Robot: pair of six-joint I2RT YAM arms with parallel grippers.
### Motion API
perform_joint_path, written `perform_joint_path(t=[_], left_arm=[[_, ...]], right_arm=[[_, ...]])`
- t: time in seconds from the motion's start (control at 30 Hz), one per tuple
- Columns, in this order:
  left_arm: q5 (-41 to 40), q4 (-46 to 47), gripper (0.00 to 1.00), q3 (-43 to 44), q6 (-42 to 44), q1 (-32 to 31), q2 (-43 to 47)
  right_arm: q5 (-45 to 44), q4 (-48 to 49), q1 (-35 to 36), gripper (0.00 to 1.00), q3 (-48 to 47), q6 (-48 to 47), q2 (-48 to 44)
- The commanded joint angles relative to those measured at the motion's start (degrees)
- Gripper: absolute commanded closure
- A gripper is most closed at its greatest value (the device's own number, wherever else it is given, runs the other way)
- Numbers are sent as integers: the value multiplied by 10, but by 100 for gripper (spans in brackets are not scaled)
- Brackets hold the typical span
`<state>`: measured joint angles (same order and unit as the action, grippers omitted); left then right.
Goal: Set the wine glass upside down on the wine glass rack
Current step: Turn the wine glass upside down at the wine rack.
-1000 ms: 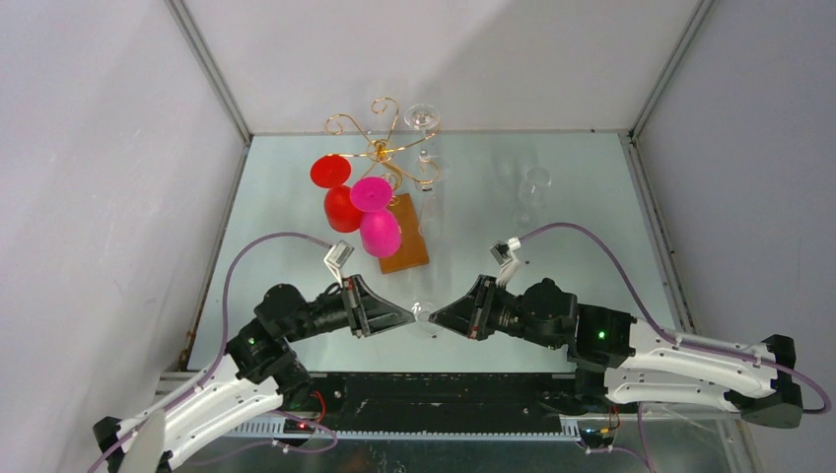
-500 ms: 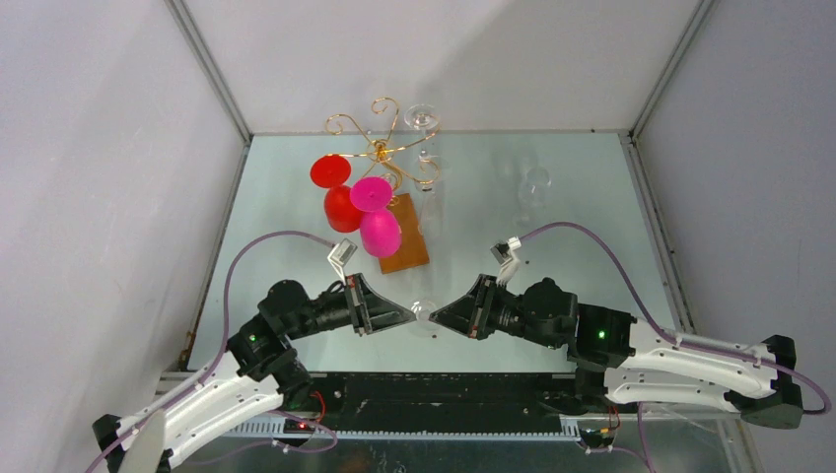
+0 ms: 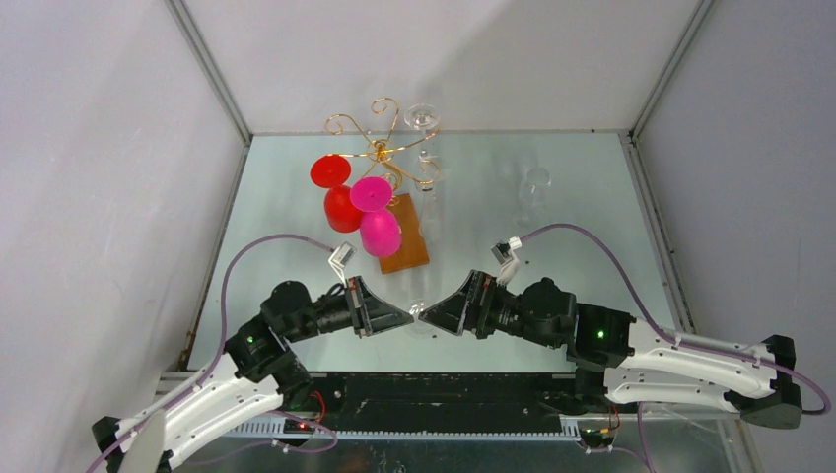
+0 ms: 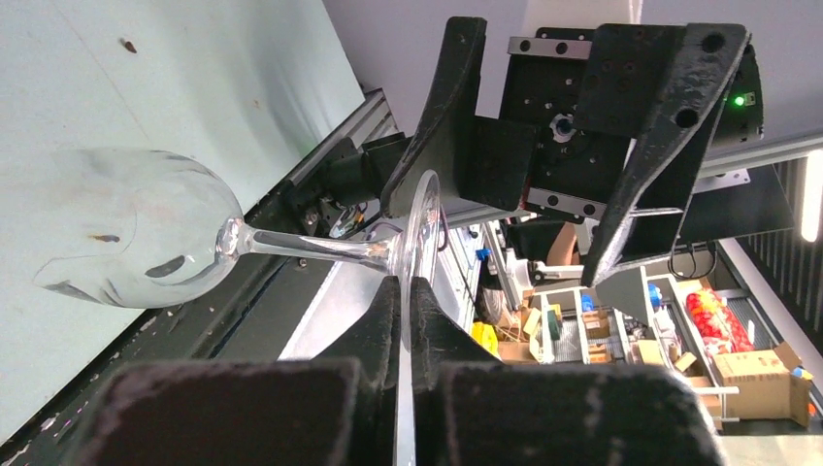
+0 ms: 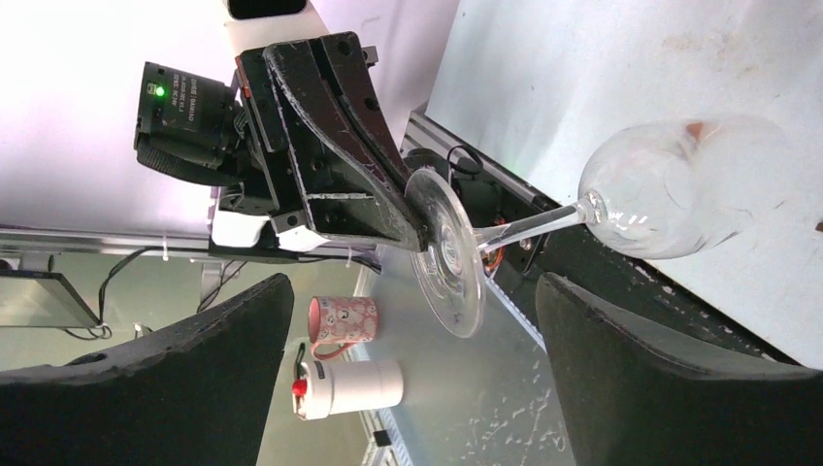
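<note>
1. The clear, transparent wine glass (image 4: 233,236) hangs upside down in the air. In the top view it is at the lower centre, between the two grippers and above the pale green table (image 3: 592,197).
2. The left gripper (image 4: 405,291) is closed on the thin edge of the round foot, and it alone carries the glass.
3. The right gripper (image 5: 415,291) has its jaws spread wide, one on each side of the foot, and I see no contact with the glass.
4. The long axis, from foot to bowl, runs across the left fingers and not along them. In the left wrist view the bowl points to the left of the frame. I judge that the bowl already hangs down.
5. The gold wire wine glass rack on its brown wooden base (image 3: 380,148) stands in the upper centre-left of the top view, well apart from the glass. A red glass (image 3: 341,205) and a pink glass (image 3: 381,233) hang on it.
6. The top view shows the rack, but the clear glass is almost invisible there. The wrist views show the grip clearly but not the rack.
</note>
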<state>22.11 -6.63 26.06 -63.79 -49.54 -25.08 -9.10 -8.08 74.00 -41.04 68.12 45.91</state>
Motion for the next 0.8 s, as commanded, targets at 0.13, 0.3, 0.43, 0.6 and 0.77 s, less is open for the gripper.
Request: perform_joint_path(t=[0.13, 0.3, 0.43, 0.6, 0.77], left_arm=[[-54, -13, 100, 31, 20, 0, 30], [-147, -106, 100, 48, 39, -1, 61], [-243, -192, 100, 82, 60, -1, 83], [-349, -313, 100, 123, 63, 0, 82], [-401, -359, 100, 140, 51, 0, 98]], right_arm=[[-15, -11, -7, 0, -9, 12, -8], [-18, -26, -9, 0, -8, 18, -12], [-22, -32, -11, 0, -8, 19, -13], [-19, -39, -15, 0, -8, 19, -14], [-21, -48, -18, 0, -6, 22, -19]])
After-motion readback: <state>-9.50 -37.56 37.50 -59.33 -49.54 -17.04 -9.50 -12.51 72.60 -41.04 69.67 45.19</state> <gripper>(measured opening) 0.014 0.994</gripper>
